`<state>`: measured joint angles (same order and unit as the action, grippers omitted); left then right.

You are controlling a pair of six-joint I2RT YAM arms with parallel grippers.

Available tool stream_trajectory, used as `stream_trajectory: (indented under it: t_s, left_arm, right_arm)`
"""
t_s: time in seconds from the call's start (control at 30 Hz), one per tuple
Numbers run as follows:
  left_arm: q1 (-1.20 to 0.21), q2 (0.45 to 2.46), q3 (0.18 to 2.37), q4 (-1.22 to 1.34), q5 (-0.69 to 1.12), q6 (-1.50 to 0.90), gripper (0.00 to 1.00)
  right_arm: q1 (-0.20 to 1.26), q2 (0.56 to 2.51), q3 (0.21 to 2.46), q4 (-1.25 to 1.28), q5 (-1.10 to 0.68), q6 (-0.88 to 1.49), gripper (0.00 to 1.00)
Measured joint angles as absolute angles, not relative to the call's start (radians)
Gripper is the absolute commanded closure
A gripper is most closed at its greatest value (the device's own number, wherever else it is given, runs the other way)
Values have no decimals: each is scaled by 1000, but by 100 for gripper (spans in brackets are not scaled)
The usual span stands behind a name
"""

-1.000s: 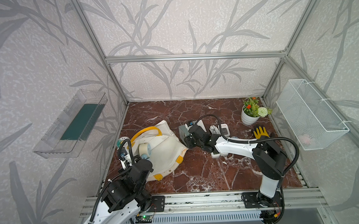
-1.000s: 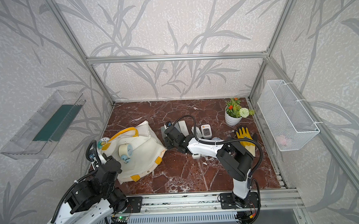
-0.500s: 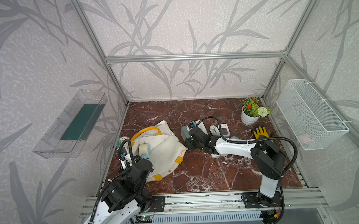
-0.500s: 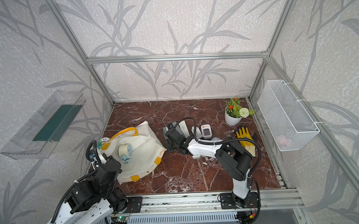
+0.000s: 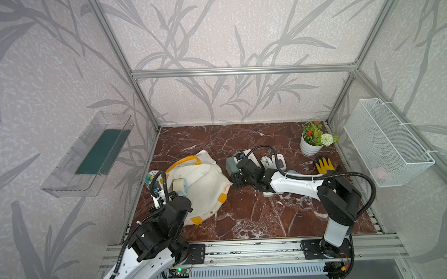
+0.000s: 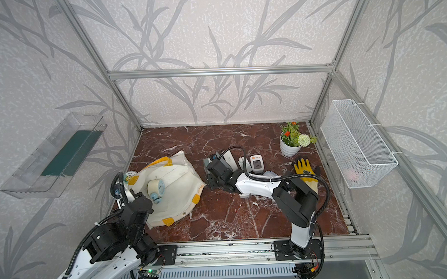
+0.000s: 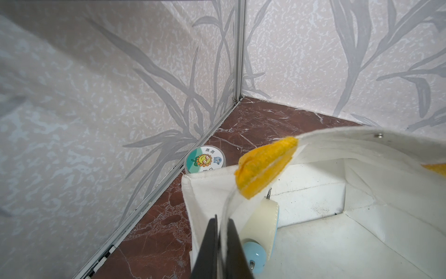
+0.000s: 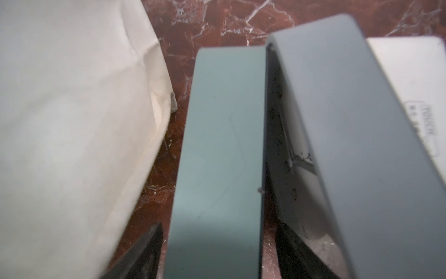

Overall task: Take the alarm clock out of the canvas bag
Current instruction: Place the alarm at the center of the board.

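1. The canvas bag (image 5: 206, 179) lies slumped at the desk's (image 5: 245, 216) 9 o'clock side.
2. The alarm clock (image 6: 155, 187), cream and blue, sits inside its mouth.
3. The left hand (image 7: 222, 220) is clamped on the bag's rim, near a yellow patch (image 7: 265, 164).
4. The right hand (image 8: 219, 227) straddles a grey-green block (image 8: 222, 120) at the bag's 3 o'clock, jaws apart with gaps on both sides.

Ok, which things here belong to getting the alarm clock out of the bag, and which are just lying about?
Job: canvas bag; alarm clock inside it; left gripper, shut on the bag's rim; right gripper, open around a grey-green block.
Lying about: potted plant; yellow glove; white display unit; round lidded tub; wire basket; clear tray.
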<state>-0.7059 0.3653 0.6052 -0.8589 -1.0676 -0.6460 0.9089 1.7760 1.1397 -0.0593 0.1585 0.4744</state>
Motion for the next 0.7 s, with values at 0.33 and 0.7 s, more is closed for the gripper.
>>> stream_trajectory:
  t_s: [0.33, 0.7]
  left_arm:
    - [-706, 342, 605, -843, -1049, -623, 100]
    - [-706, 342, 605, -837, -1039, -622, 100]
  right_arm:
    - [936, 1531, 1070, -58, 260, 448, 17]
    - [1124, 1419, 964, 63, 236, 346, 35]
